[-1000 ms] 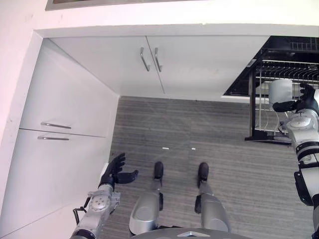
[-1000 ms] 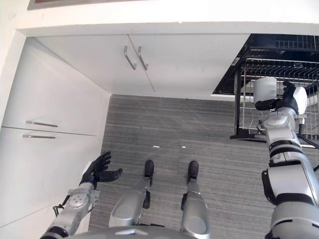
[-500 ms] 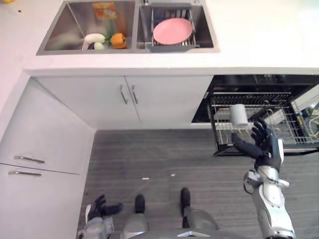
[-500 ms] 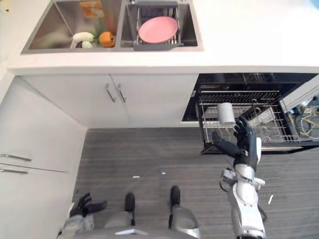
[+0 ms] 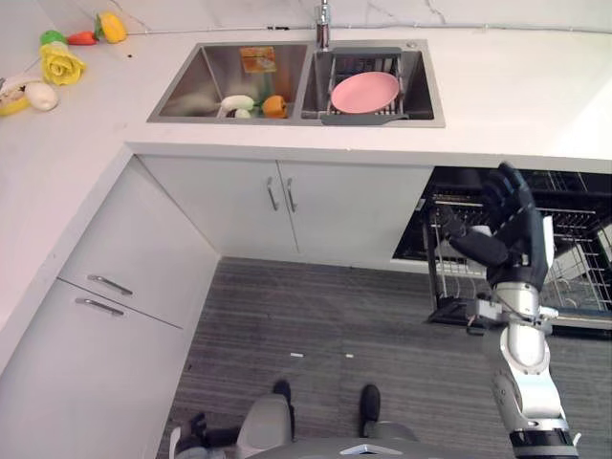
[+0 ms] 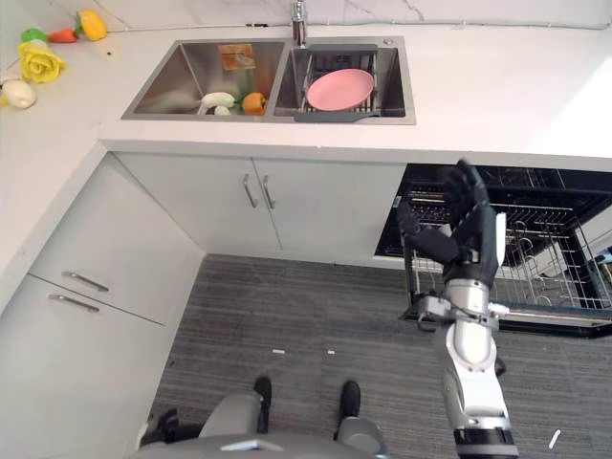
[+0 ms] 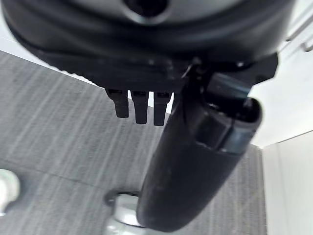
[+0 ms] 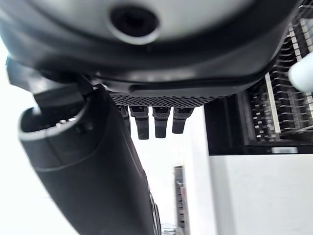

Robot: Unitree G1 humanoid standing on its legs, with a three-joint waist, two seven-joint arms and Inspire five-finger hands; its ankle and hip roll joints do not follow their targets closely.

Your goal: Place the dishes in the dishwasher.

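Left eye view: right hand (image 5: 512, 229) spread, empty, before the rack (image 5: 574, 268); pink plate (image 5: 364, 92) in sink (image 5: 191, 91); left hand (image 7: 195, 161) relaxed.

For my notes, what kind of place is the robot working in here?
Most likely a home kitchen: a double sink set in a white counter, a pink plate in its rack, and an open dishwasher below with its rack pulled out.

**Sink left, dishwasher right**

A plate (image 5: 364, 92) lies in the sink's (image 5: 296, 113) right basin — vegetables (image 5: 251, 104) in the left. Below the table (image 5: 516, 91), the dishwasher rack (image 6: 535, 258) stands right of the cabinet doors (image 5: 287, 206).
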